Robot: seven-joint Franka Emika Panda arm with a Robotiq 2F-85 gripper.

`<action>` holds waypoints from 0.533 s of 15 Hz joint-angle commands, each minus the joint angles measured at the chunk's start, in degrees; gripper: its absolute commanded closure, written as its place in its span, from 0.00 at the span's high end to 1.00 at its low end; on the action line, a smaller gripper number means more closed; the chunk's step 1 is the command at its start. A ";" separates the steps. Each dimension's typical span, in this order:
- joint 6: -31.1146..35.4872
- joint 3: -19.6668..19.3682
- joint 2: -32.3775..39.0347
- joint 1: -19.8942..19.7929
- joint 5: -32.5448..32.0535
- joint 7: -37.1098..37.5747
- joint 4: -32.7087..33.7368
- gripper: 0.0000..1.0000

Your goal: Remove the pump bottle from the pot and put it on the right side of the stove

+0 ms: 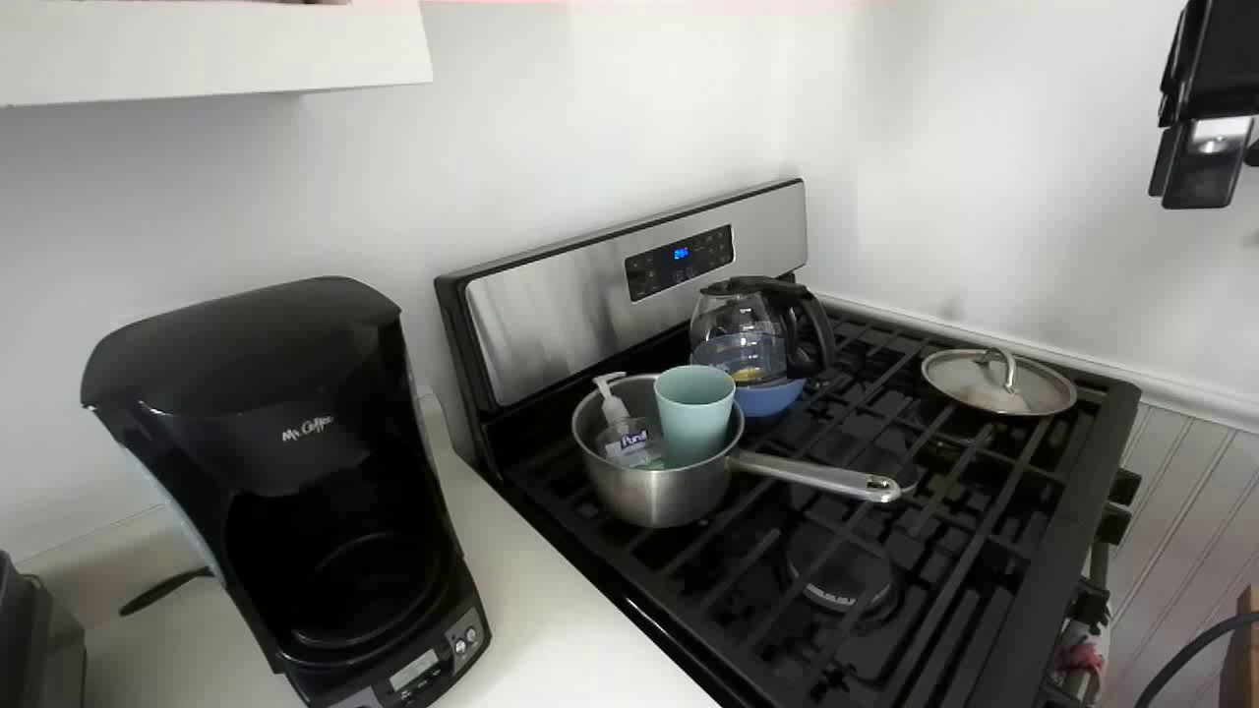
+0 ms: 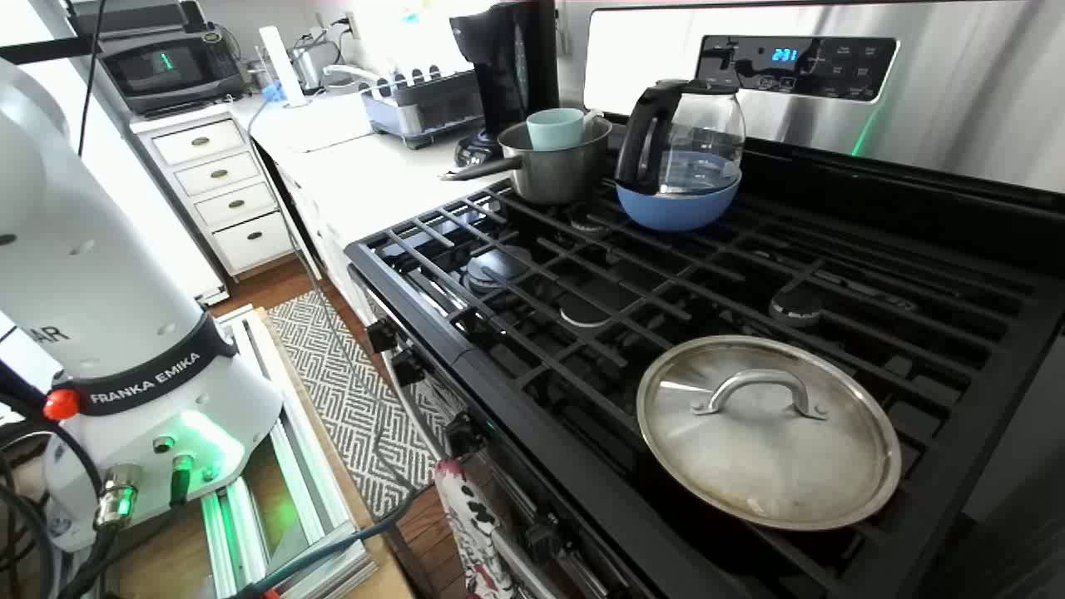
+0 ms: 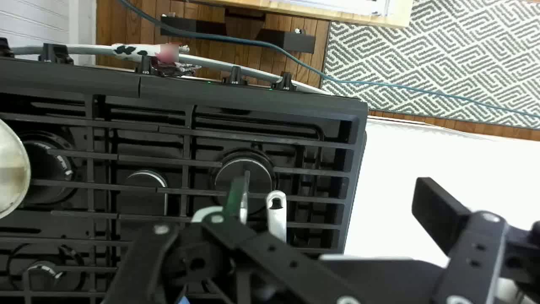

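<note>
The pump bottle (image 1: 631,450), clear with a whitish pump top, leans inside the steel pot (image 1: 657,500) beside a light blue cup. In an exterior view the cup and the pot's rim hide most of it; the pot also shows there (image 2: 562,173). The pot sits on the black stove (image 1: 1023,590) at the end by the counter. In the wrist view only the end of the pot's handle (image 3: 277,217) shows; the bottle is out of view. My gripper (image 3: 337,190) is open and empty, high above the stove; it shows at the upper right of an exterior view (image 1: 1196,187).
The light blue cup (image 1: 694,413) stands in the pot. A glass kettle (image 1: 740,329) rests in a blue bowl (image 1: 770,397) beside it. A metal lid (image 2: 765,441) lies at the stove's opposite end. A black coffee maker (image 1: 256,374) stands on the white counter (image 1: 561,629).
</note>
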 commanded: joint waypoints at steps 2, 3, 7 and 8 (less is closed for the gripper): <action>-0.15 0.31 0.08 -0.50 0.19 -0.28 0.16 1.00; -0.15 0.31 0.08 -0.50 0.19 -0.28 0.16 1.00; 1.11 1.08 0.73 -0.69 0.45 1.09 0.09 1.00; 2.41 0.92 3.04 -0.94 0.91 1.70 0.97 1.00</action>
